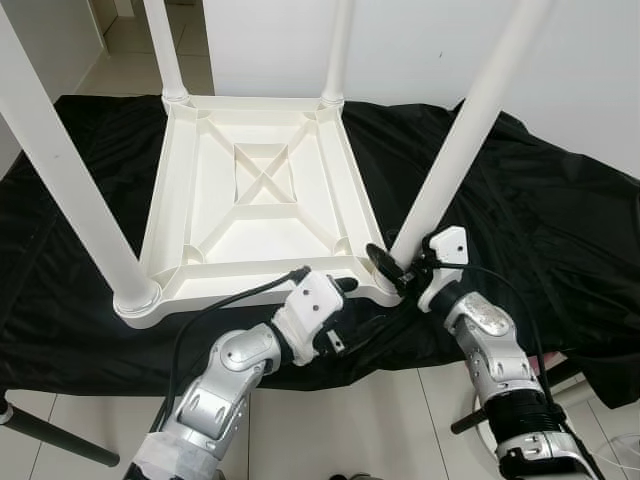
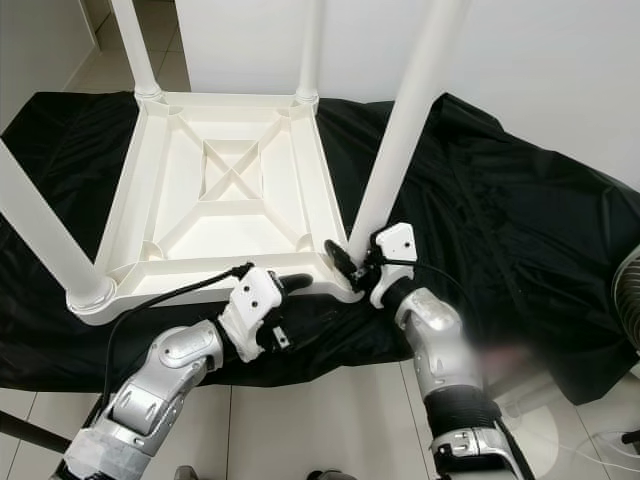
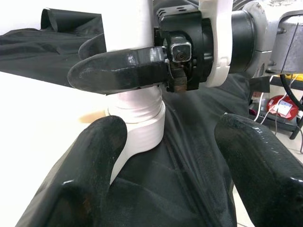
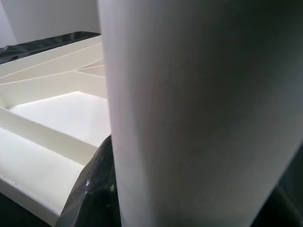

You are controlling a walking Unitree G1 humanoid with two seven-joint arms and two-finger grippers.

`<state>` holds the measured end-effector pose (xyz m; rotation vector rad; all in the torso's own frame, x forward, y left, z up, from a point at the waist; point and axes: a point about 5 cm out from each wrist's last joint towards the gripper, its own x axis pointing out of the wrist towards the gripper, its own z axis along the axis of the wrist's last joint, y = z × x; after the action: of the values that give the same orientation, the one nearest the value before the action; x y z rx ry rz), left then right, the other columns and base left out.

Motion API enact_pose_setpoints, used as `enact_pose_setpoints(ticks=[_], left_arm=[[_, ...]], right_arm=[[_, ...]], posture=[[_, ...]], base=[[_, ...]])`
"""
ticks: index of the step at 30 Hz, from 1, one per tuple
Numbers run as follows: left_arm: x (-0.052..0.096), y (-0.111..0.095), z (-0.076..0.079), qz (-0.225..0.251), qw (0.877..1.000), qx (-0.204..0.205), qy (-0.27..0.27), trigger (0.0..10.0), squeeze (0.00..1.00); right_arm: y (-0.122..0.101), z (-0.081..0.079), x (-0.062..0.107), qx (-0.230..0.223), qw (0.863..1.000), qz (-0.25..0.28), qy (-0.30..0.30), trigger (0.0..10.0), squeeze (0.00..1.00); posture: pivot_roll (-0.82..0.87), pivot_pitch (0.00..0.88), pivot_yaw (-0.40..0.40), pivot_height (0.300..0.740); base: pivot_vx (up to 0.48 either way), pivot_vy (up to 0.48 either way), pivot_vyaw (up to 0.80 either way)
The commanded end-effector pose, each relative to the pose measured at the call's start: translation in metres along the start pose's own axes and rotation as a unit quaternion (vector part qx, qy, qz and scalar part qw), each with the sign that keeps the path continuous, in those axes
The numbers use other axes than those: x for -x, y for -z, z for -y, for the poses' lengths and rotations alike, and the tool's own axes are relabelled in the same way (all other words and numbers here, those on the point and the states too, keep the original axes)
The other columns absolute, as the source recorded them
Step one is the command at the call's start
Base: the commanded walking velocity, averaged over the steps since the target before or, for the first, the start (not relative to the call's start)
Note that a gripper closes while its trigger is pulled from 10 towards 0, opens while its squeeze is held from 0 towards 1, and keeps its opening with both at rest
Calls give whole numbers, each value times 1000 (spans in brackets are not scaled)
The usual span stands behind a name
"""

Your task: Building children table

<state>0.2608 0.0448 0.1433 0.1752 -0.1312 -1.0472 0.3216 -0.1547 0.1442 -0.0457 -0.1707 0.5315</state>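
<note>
Basically the upturned white tabletop [image 1: 255, 190] lies on a black cloth [image 1: 520, 210], four legs standing up. Right gripper [image 1: 397, 266] pinches the near-right leg [image 1: 455, 150] just above its corner socket [image 3: 137, 127]; left gripper [image 3: 165, 165] sits spread just beside that socket, holding nothing. Risk — the leg stands upright, but a cross-threaded or half-seated joint could bind, or the pads could slip on smooth plastic.

ARMS: two jointed silver metal arms, black bands at forearms | WRISTS: white plastic housings | FINGERS: long glossy black rounded fingers [image 3: 118, 68] | CABLES: black cable [image 1: 215, 305] looped to left wrist housing
</note>
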Motion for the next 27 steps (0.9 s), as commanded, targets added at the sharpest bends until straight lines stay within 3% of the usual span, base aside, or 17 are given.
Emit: enact_pose_setpoints(ticks=[1,6,8,12,14,16,17,21,25,26,27], left_arm=[[-2,2,2,-4,1000,0,-2,10000,0],[-2,2,2,-4,1000,-2,-1,10000,0],[-1,3,2,-4,1000,0,-3,10000,0],[-1,3,2,-4,1000,2,-6,10000,0],[-1,3,2,-3,1000,2,-7,10000,0],[-1,3,3,-3,1000,2,-9,10000,0],[-1,3,3,-3,1000,3,-10,10000,0],[0,3,5,-3,1000,4,-9,10000,0],[0,4,4,-4,1000,3,-9,10000,0],[0,4,4,-5,1000,2,-9,10000,0],[0,4,3,-4,1000,2,-10,10000,0]], right_arm=[[7,1,6,-21,998,-14,53,10000,0],[8,-1,6,-33,995,-19,93,10000,0],[10,-16,7,-49,973,-31,224,10000,0],[11,-23,9,-66,957,-27,283,10000,0],[12,-26,8,-74,954,-28,290,10000,0],[12,-37,4,-91,948,-32,302,10000,0],[12,-47,-1,-100,953,-37,285,10000,0],[8,-51,1,-86,954,-39,285,10000,0],[7,-45,4,-85,954,-39,284,10000,0],[6,-44,5,-84,954,-39,285,10000,1000],[6,-42,6,-79,957,-33,278,10000,1000]], posture=[[-50,70,-47,740],[-51,69,-47,740],[-47,73,-56,740],[-45,75,-60,740],[-45,75,-60,740],[-38,76,-67,740],[-38,76,-67,740],[-38,78,-68,740],[-37,75,-72,740],[-37,75,-72,740],[-35,73,-73,740]], base=[[0,0,0],[0,0,0],[0,0,0],[0,0,0],[0,0,0],[0,0,0],[0,0,0],[0,0,0],[0,0,0],[0,0,0],[0,0,0]])
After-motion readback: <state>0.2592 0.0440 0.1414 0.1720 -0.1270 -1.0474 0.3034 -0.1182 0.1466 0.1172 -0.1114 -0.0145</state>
